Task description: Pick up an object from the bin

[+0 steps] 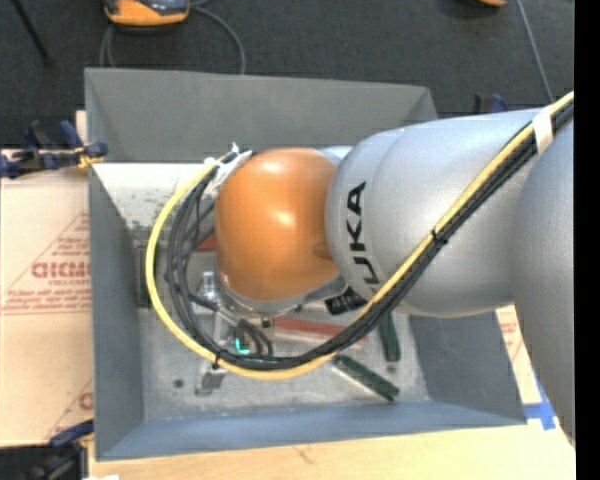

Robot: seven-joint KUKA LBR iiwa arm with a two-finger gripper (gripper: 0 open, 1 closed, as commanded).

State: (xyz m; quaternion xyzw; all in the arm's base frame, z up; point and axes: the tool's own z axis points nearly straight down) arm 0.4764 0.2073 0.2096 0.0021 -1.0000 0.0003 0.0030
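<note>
Hanging low in the bin [450, 368], the gripper [220, 363] sits left of a dark green stick [368, 378]; the orange wrist cover [270, 223] masks it, so its state cannot be told.

My silver-grey metal arm [450, 228] reaches in from the right; yellow and black cables [157, 258] loop round its orange domed wrist cover [270, 223], claw [216, 372] beneath.
</note>
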